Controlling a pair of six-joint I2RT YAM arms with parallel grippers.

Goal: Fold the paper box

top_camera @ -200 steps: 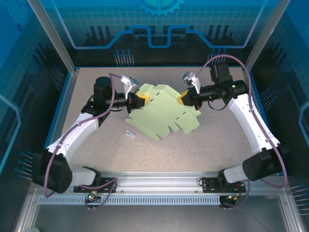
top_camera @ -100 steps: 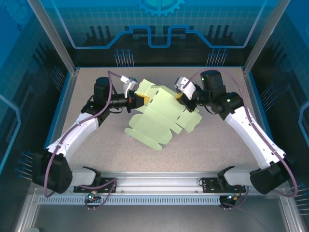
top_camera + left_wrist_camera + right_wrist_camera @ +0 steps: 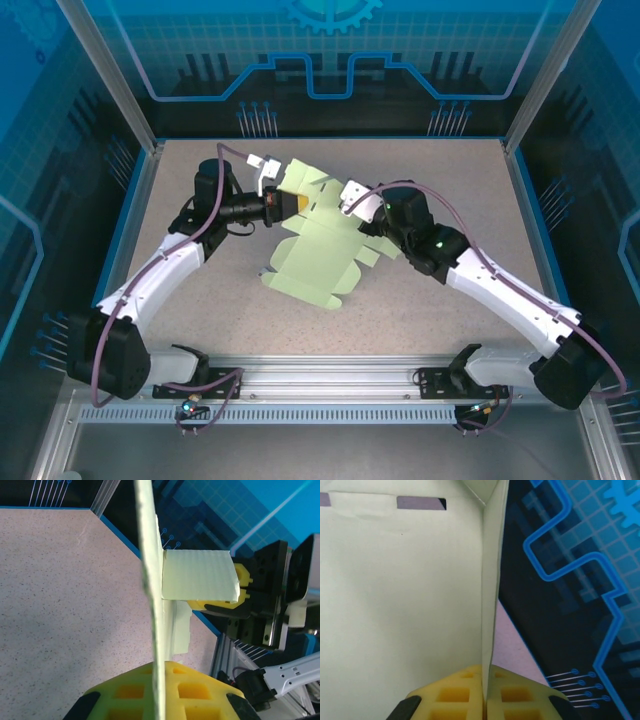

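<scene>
The paper box [image 3: 312, 255] is a partly creased mint-green sheet, raised at its far end and slanting down toward the near left. Whether its low edge rests on the table [image 3: 470, 190] cannot be told. Its long axis runs from that low near edge up to the far flaps, and both grips sit at the raised end.

The left gripper [image 3: 283, 204] reaches in from the left and is clamped on the far-left flap. In the left wrist view the card runs edge-on, straight out from between its yellow pads [image 3: 125, 692]. The right gripper [image 3: 367, 212] reaches in from the right and is closed on a side panel. Its wrist view shows that panel standing upright in the pinch, with a broad face spreading away to the left at roughly a right angle.

The two grippers stand near each other with only a short span of card between them. The coming fold likely turns on the crease in that span, and each arm is already at its own side of it
</scene>
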